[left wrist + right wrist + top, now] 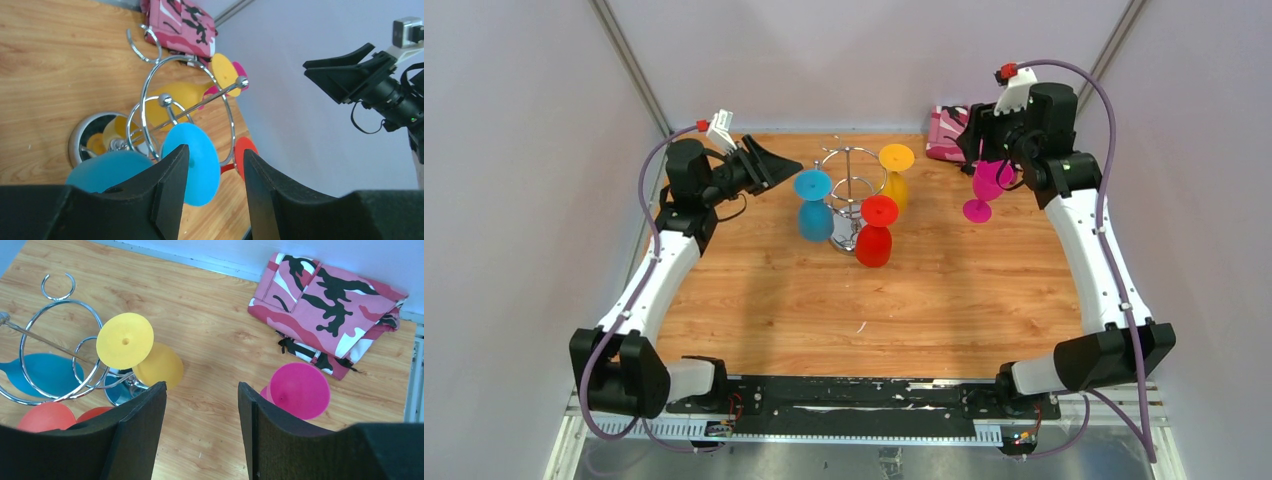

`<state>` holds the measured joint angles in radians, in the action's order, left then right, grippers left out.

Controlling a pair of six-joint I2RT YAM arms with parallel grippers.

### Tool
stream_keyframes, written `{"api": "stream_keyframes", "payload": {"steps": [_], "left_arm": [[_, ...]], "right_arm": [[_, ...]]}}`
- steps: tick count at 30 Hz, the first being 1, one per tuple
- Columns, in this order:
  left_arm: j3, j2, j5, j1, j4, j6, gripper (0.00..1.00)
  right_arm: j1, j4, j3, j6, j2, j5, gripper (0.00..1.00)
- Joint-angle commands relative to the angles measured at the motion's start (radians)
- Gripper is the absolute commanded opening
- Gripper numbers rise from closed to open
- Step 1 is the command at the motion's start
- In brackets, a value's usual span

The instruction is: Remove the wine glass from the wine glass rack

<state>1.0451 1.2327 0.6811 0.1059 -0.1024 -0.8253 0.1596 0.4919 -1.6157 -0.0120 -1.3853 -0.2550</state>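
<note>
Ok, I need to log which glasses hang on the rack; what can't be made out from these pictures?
- Top view: how the hooks of the wine glass rack hold the stems, too small.
- Left wrist view: red glass, mostly behind the blue glass's foot.
- Right wrist view: foot of the pink glass, hidden under its own bowl.

- the wine glass rack (850, 170) stands mid-table; the blue glass (814, 218), red glass (875, 242) and yellow glass (896, 188) hang close around its post, leaving you only narrow gaps between them.
- your left gripper (215, 150) has open air ahead, up to the blue glass's foot; the chrome ring curves just behind that foot.
- the magenta glass (984, 188) stands just beside your right gripper (201, 385); bare wood separates it from the rack.
- the camouflage cloth (330, 315) blocks the far right corner.
- the near half of the table (854, 320) gives you wide room.
</note>
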Motion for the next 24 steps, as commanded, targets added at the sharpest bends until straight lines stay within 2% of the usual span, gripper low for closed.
{"api": "stream_keyframes", "payload": {"steps": [1,10,19,21,24], "left_arm": [[-0.042,0.030,0.035,-0.011,-0.027,0.005,0.49],[-0.057,0.030,-0.039,-0.017,0.034,0.082,0.49],[-0.058,0.035,-0.032,-0.017,0.043,0.091,0.49],[-0.061,0.037,-0.021,-0.017,0.042,0.087,0.47],[-0.075,0.036,-0.007,-0.017,0.039,0.079,0.40]], "right_arm": [[0.015,-0.023,0.018,-0.014,0.002,-0.027,0.59],[0.015,-0.060,0.043,-0.026,0.025,-0.061,0.60],[0.015,-0.079,0.056,-0.032,0.031,-0.056,0.59],[0.015,-0.082,0.058,-0.033,0.031,-0.055,0.59],[0.015,-0.087,0.064,-0.036,0.030,-0.052,0.59]]}}
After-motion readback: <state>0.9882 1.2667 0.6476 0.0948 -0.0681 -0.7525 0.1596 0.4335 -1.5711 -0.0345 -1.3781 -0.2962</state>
